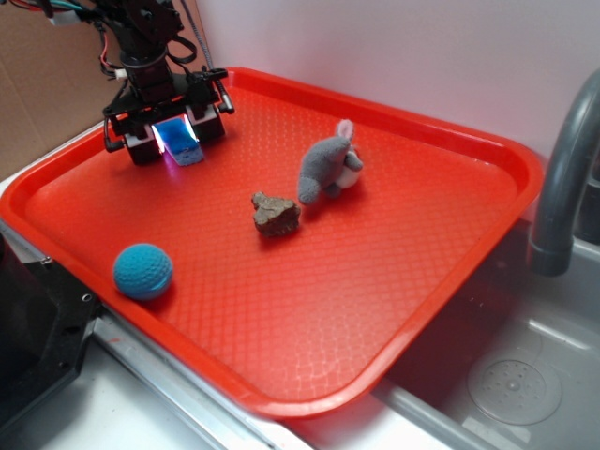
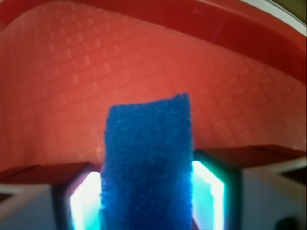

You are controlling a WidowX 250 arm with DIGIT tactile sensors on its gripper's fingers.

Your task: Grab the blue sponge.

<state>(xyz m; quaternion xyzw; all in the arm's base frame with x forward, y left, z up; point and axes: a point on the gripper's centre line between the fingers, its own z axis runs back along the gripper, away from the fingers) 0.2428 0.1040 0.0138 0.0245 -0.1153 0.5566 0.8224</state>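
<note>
The gripper stands over the far left corner of the red tray, its black arm rising out of the top of the exterior view. Between its two jaws sits the blue sponge, bright blue on top with a paler blue edge showing low at its right end. The jaws press against the sponge's two sides, so they are clenched on it. The sponge's lower edge is at or just above the tray floor; whether it touches cannot be told.

The wrist view shows the same grip from above. The blue sponge fills the middle of the picture as an upright block with a coarse, pitted surface, and the lit inner faces of the jaws glow white-green on either side of it, touching it. The sponge's far end pokes out past the jaw tips toward the tray's raised rim, with the tray's textured floor behind it.

Toward the near edge of the tray from the gripper, well apart from it, lies a teal-blue dimpled ball. Near the tray's middle rests a brown rough lump, and just beyond it toward the far rim a grey plush toy with a pale ear. Off the tray's right side a grey faucet curves over a metal sink.
</note>
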